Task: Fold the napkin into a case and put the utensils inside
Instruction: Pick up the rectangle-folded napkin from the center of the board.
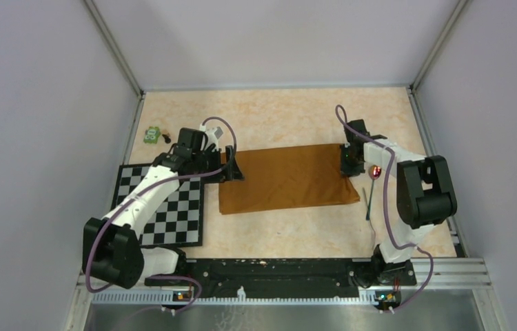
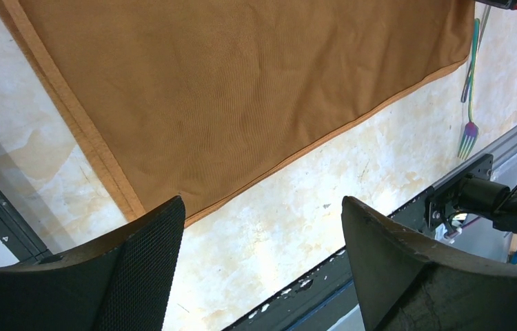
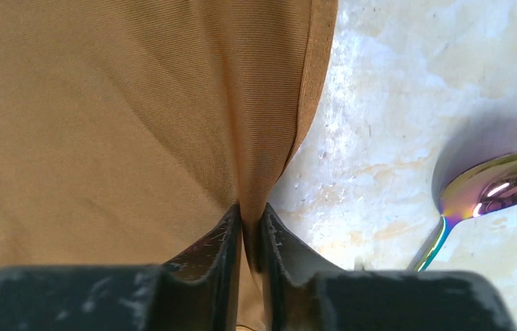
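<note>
The napkin (image 1: 287, 179) lies flat in the middle of the table (image 1: 276, 114), spread as a wide rust-orange rectangle with its long sides running from 9 to 3 o'clock. The left gripper (image 1: 231, 165) is at the 9 o'clock edge of the cloth. Its two fingers (image 2: 152, 255) are spread wide apart and hold nothing. In the left wrist view the near-left corner of the napkin, with its stitched hem, lies just in front of them. The fingers do not touch the cloth; they are well above it. The right gripper (image 3: 250, 221) is at the 3 o'clock edge, toward the far corner. Its jaws are pressed together on a small ridge of the napkin next to the hem, and the fabric runs in tight creases toward the fingertips. The utensils lie on the bare table to the right of the cloth. The spoon (image 3: 497, 183), with a shiny rainbow bowl, is just beside the clamped edge at about 3 o'clock. The fork (image 2: 469, 134) is near the right corner at about 4 o'clock, with its tines pointing to 6 o'clock. The checkered mat (image 1: 173, 207) lies at about 8 o'clock from the napkin, under the left arm. The small green toy (image 1: 151, 134) sits at about 10 o'clock, near the far-left corner.
</note>
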`<state>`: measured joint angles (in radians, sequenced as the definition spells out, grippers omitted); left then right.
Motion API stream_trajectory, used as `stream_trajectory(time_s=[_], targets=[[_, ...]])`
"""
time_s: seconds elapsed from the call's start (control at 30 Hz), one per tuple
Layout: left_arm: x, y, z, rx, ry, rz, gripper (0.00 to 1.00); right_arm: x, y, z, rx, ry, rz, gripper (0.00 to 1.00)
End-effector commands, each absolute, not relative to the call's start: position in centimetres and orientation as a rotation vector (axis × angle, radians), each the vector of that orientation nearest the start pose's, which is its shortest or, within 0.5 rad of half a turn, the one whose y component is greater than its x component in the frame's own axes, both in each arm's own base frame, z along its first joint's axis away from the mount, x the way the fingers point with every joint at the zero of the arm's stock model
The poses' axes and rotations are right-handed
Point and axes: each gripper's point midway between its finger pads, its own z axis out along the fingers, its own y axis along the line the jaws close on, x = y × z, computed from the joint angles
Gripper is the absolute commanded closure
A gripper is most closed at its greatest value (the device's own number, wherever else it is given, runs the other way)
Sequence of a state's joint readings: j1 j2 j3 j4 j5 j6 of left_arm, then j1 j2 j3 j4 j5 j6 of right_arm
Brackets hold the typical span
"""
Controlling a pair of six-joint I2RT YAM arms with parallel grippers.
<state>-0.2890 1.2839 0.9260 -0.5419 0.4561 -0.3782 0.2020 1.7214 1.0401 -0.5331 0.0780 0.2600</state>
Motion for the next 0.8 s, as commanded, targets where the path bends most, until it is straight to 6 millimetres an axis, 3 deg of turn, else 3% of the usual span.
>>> stream_trajectory(time_s=[0.0,0.03,0.17,0.33,0.63,0.77], targets=[[27.1,-17.5,15.9,0.14,2.462,-0.839,0.12,32.7,6.8,0.6,0.081,2.773,0.022,0.93],[27.1,-17.5,15.8,0.14,2.463,-0.839,0.12,32.9,6.8,1.0,0.066,2.761,0.016,1.0],[27.0,-17.4,15.7,0.139,2.468,-0.839,0.12,34.3,6.7,3.9,0.035,2.689,0.013,1.0],[27.1,-17.6,15.6,0.137,2.47,-0.847,0.12,34.8,5.5,7.6,0.026,2.624,-0.111,1.0],[26.5,-17.7,14.7,0.143,2.498,-0.867,0.12,34.8,0.8,9.6,0.031,2.59,-0.475,1.0],[26.1,-17.0,14.4,0.128,2.491,-0.825,0.11,35.9,1.5,10.9,-0.014,2.543,-0.448,1.0]])
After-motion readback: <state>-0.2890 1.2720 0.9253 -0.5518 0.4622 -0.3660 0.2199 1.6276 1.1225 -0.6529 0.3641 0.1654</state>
